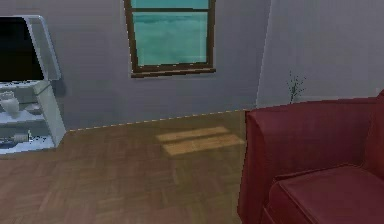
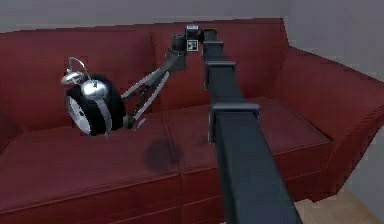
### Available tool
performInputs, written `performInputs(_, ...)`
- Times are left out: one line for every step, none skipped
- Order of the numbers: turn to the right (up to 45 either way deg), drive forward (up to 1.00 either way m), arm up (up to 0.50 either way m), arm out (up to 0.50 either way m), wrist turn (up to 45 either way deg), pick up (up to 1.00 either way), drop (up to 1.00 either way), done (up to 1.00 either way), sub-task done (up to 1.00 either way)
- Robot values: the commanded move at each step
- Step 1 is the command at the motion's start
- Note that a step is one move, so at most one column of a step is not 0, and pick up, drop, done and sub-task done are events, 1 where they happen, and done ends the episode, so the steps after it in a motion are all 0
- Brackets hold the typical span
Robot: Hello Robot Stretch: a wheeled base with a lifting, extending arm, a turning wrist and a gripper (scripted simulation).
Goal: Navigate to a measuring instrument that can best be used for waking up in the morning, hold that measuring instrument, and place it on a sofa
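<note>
A round black alarm clock point(image 2: 88, 105) with silver bells and a white face hangs at the far end of my gripper point(image 2: 128, 108), so the gripper holds it. It hovers just over the left seat cushion of a dark red sofa point(image 2: 60, 170), in front of the backrest. The dark arm point(image 2: 235, 130) reaches out across the sofa's middle. A shadow lies on the seat under the fingers point(image 2: 150, 80). One end of the same red sofa point(image 1: 320, 140) stands at the forward view's right.
A black TV point(image 1: 18, 48) sits on a white shelf stand point(image 1: 30, 115) at the forward view's left. A wood-framed window point(image 1: 170, 35) is in the far wall. A thin plant point(image 1: 293, 88) stands behind the sofa. Open wooden floor point(image 1: 140, 175) lies between.
</note>
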Motion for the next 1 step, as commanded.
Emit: performInputs(0.0, 0.00, 0.00, 0.00, 45.0, 0.00, 0.00, 0.00, 0.00)
